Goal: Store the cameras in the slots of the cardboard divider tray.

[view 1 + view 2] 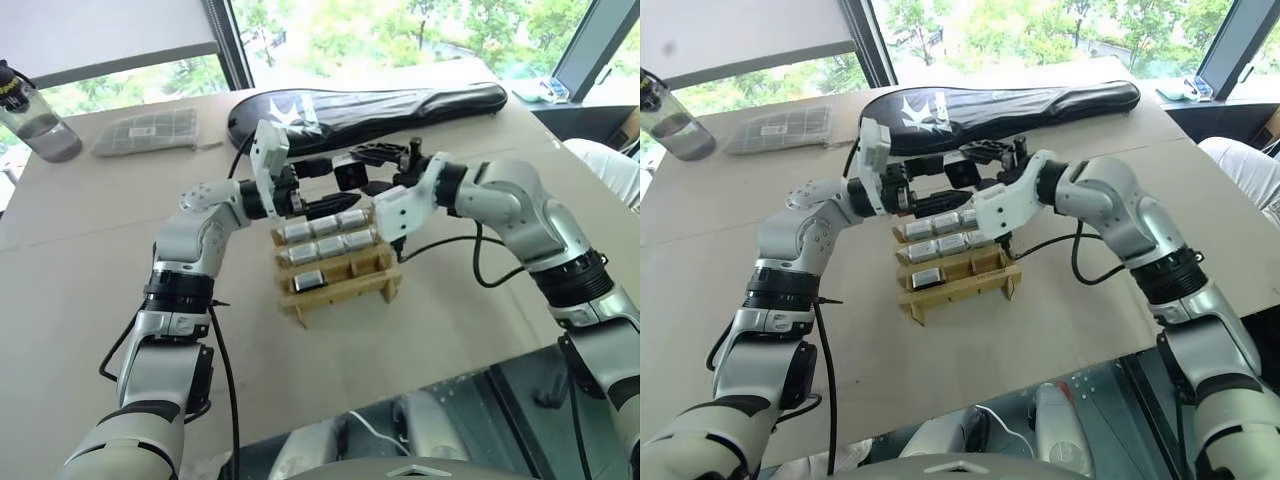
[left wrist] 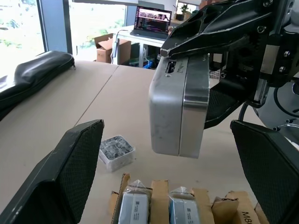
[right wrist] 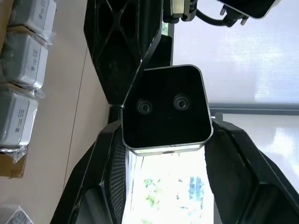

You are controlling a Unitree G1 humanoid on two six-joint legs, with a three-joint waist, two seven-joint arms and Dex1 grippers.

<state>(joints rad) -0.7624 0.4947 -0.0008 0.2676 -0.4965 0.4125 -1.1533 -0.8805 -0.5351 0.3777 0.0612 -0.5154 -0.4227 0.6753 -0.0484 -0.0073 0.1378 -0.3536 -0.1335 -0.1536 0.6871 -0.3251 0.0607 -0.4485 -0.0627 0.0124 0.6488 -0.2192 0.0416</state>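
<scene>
Nearest, on the tan counter [image 1: 90,300], a small cardboard divider tray [image 1: 340,283] of crossed slats, with seven wrapped silver-grey cameras [image 1: 325,235] already seated: three in the far row, three in the middle row, one at the left of the near row; two near-row slots apparently empty. Just above and behind the tray's far edge, both arms meeting in mid-air. Clenched in the right end effector [image 3: 163,140], one more camera [image 2: 180,107], a boxy silver block with a black two-lens face, gripped by its sides and hanging with its long axis roughly upright, directly over the far row. Facing it from the left, the left end effector [image 2: 173,158], pointing level toward the right, fingers [image 2: 70,163] spread wide on either side of the held camera without touching it, holding nothing. Judged from this: a hand-over or re-grip in progress, with the left end effector lined up to close across the block; free slots lying down and toward the robot from the camera. Right forearm reaching in from the right, wrist bent inward; left elbow raised. Farther back, a long black zipped case [image 1: 370,105], a flat grey gridded case [image 1: 145,130] and a bottle [image 1: 35,115] at the far left.
</scene>
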